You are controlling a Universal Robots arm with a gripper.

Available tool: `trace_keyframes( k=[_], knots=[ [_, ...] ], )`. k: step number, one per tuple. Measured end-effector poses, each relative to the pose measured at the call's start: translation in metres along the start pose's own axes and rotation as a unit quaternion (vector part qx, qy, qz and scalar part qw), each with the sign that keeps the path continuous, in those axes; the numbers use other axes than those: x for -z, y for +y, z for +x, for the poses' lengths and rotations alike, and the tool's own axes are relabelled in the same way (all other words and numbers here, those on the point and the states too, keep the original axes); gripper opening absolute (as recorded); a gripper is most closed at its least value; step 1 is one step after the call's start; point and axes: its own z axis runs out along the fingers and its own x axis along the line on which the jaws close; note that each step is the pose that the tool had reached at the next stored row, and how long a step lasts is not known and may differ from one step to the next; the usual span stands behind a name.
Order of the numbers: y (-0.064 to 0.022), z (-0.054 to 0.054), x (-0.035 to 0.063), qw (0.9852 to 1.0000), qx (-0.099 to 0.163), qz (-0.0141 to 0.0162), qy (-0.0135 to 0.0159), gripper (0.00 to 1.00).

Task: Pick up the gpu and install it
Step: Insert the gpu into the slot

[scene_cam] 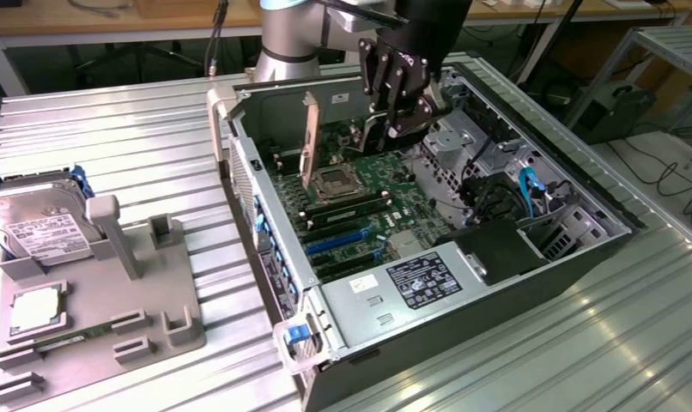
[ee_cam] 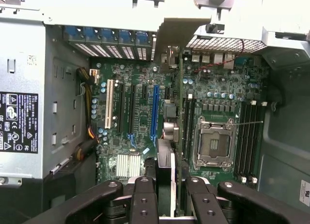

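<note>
Currently, the gripper (scene_cam: 394, 129) is clamped on the gpu (scene_cam: 312, 137), holding it upright on edge above the motherboard (scene_cam: 363, 193) inside the open computer case (scene_cam: 575, 184), in the frame's upper centre.

The gpu (scene_cam: 312, 137) stands on its long edge inside the open computer case, a thin flat card seen almost edge-on (in the exterior view its reddish-brown face and pale metal end bracket show toward that view's left). It hangs above the middle of the motherboard, well away from the far wall. In the wrist view the gpu (ee_cam: 170, 64) shows as a narrow edge running across the board, between the blue slot and the processor socket.
</note>
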Motion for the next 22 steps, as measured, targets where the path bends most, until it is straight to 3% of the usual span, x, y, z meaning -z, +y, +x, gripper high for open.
trace_keyframes(
  k=[22],
  knots=[
    [0.0, 0.0003, -0.0103, 1.0, 0.0, 0.0, -0.0002, 0.27]
  ],
)
